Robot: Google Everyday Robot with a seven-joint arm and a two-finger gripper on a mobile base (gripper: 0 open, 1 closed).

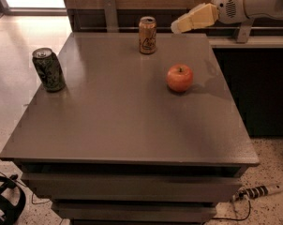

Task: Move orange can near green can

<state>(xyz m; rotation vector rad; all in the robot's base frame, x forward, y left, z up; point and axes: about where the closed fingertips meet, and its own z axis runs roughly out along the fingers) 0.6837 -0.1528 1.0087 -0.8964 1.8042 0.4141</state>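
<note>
The orange can (147,35) stands upright near the far edge of the grey table (127,121), with a silver top and dark script on its side. The green can (48,69) stands upright at the table's left edge, well apart from the orange can. My gripper (179,27) comes in from the upper right on a white arm, its tan fingers pointing left. It hangs above the table's far edge, a short way right of the orange can and not touching it.
A red-orange apple (180,78) sits on the table right of centre, in front of the gripper. A dark counter (254,78) stands to the right of the table. A power strip (258,191) and cables lie on the floor.
</note>
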